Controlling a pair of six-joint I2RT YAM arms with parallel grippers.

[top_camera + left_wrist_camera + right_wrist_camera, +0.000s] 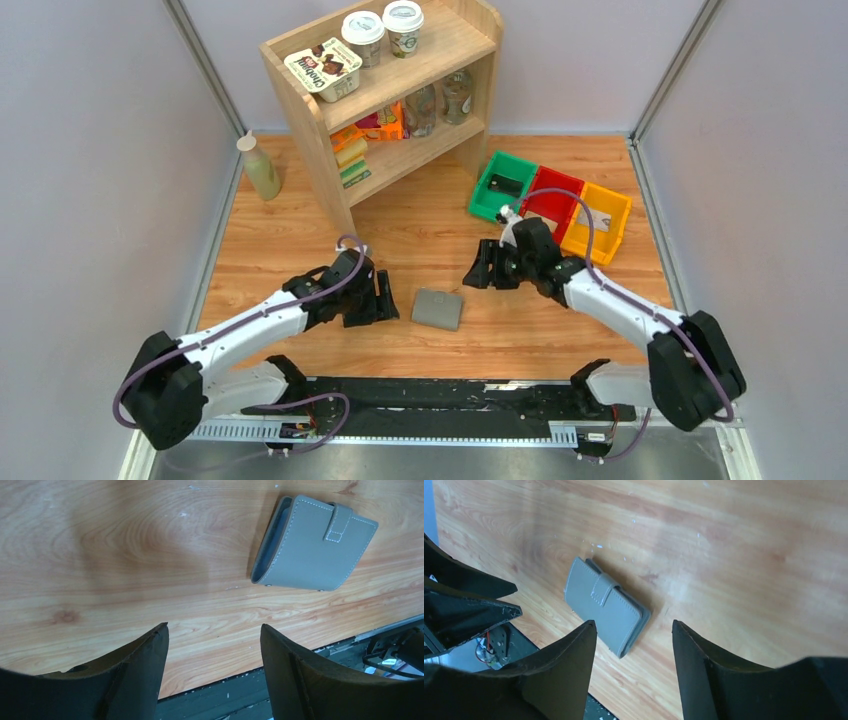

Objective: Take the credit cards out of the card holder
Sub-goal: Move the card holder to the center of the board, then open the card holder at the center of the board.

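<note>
Flat grey stitched-leather card holder (310, 552), woodgrain table (125, 555)

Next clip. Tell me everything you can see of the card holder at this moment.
The card holder is a small grey wallet that looks like leather, with pale stitching along its edges. It is folded shut, with a short strap tab wrapped over one edge. A blue-grey lining shows in the slit of the open side, and no cards are visible. It lies flat on the wooden table, toward the near edge, touched by nothing else.
</note>
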